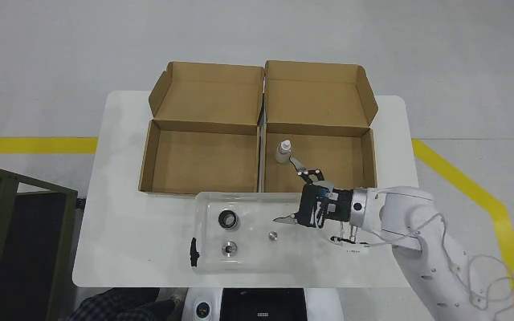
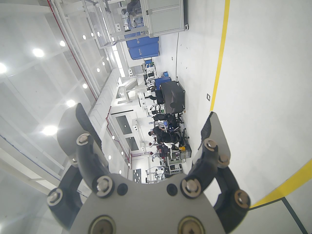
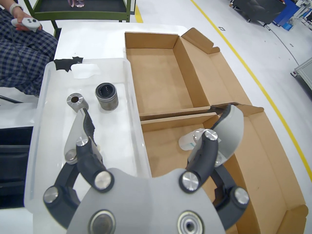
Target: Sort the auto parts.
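Observation:
A clear plastic tray (image 1: 241, 201) sits at the table's front and holds a black ring bearing (image 1: 229, 218), a silver cylinder (image 1: 230, 249) and a small silver piece (image 1: 273, 235). Behind it stand two open cardboard boxes. The left box (image 1: 201, 160) is empty, and a small white bottle (image 1: 283, 150) lies in the right box (image 1: 337, 160). My right gripper (image 1: 299, 195) hangs open across the border between tray and right box, nothing between its fingers. From its wrist I see the bearing (image 3: 106, 96), the cylinder (image 3: 76, 101) and the bottle (image 3: 189, 142). My left gripper (image 2: 146, 116) is open, facing the hall.
A green cart (image 1: 32, 233) stands off the table's left side. Black tape (image 1: 193, 253) is stuck on the tray's left end. Bare white table (image 1: 120, 201) lies left of the boxes and tray, with yellow floor lines beyond.

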